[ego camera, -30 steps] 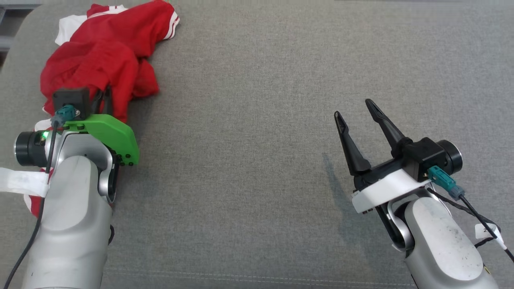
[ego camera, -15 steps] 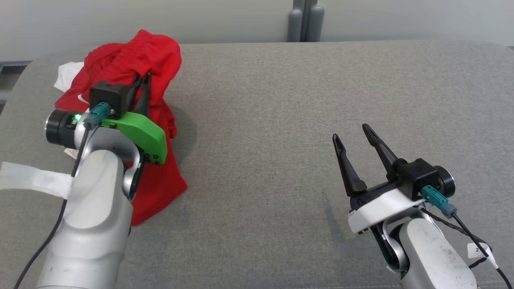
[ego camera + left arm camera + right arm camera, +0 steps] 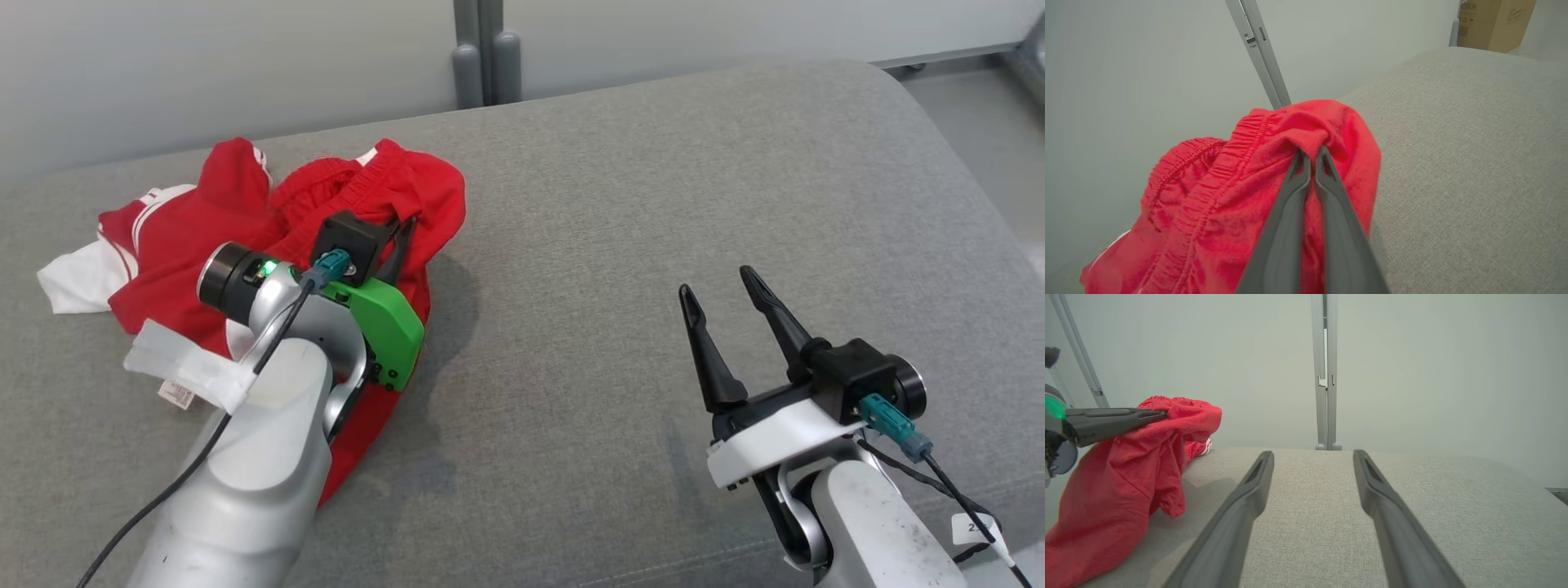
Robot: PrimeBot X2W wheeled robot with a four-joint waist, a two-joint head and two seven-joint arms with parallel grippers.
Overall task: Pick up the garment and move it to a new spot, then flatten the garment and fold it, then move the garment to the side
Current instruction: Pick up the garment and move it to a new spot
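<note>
Pinching the garment (image 3: 1241, 175) between their tips, left fingers (image 3: 1284, 216) hold it; right fingers (image 3: 1241, 514) spread.

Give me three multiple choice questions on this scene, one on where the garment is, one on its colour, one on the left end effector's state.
1. Where is the garment?
A. On the grey cushion, at the robot's left.
B. On the cushion, at the robot's right.
C. On the floor.

2. What is its main colour?
A. Blue.
B. Black.
C. Red.

3. How is the left end effector?
A. Open above the cushion.
B. Shut on the garment.
C. Open, flat on the cushion.

Answers:
1 A, the head view shows it left of centre.
2 C, the fabric is red with white trim.
3 B, its fingers pinch a red fold in the left wrist view.
</note>
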